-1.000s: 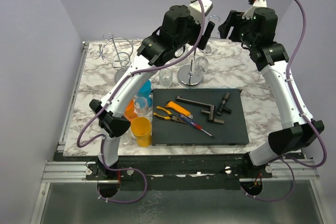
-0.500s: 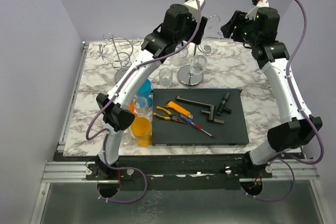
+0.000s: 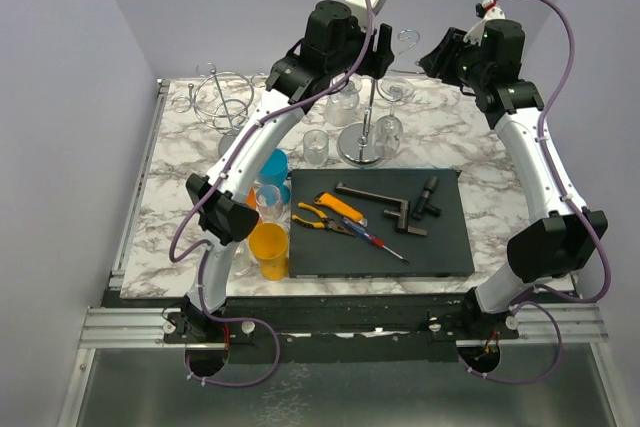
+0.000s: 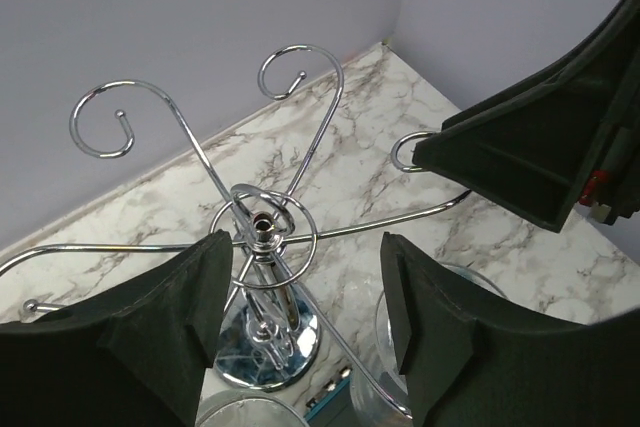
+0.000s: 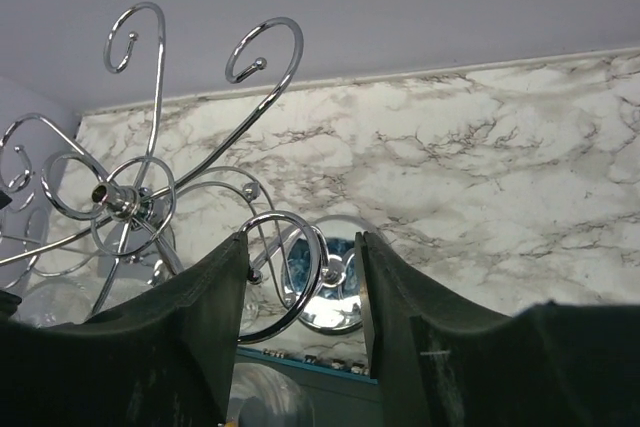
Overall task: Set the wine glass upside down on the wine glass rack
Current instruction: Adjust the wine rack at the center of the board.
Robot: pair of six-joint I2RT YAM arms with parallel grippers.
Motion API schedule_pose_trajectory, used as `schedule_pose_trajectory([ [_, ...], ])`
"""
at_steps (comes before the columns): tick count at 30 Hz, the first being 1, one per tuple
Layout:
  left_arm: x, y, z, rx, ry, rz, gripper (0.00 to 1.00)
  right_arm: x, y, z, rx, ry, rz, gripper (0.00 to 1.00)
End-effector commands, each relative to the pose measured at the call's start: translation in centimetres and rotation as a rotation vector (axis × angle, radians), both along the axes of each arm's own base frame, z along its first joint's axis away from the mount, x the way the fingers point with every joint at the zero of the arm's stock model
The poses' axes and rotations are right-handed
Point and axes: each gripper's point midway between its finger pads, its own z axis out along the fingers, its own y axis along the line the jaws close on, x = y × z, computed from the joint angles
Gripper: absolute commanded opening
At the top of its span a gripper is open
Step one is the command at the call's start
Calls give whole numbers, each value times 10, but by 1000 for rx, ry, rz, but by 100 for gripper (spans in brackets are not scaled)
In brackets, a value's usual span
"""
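Marble tabletop (image 3: 180,177) carries chrome scroll-armed wine glass rack (image 4: 262,222). Judged: clear stemmed wine glass (image 3: 386,131) light, brittle, slick; grip stem. Both parted, empty: left claw (image 4: 305,257), right claw (image 5: 300,247).

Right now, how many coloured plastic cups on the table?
3, all left of the black mat: blue cup rearmost, orange cup partly behind the left arm, yellow cup nearest. Others may hide under that arm.
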Motion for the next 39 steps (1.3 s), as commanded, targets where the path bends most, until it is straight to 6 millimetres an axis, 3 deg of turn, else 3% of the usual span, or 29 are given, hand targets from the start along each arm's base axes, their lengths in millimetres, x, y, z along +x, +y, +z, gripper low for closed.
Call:
schedule_pose_trajectory([
  [1,-1,-14,3,-48,4,-59,64,0,3,-7,24,8,26,46],
  [11,16,-8,-15,0,3,2,46,-4,4,-11,34,7,32,21],
  [22,26,-1,-7,-24,-17,16,30,-24,9,-11,92,-7,51,1],
  [39,32,-6,-7,-7,-61,-7,15,-61,10,-24,192,37,21,0],
])
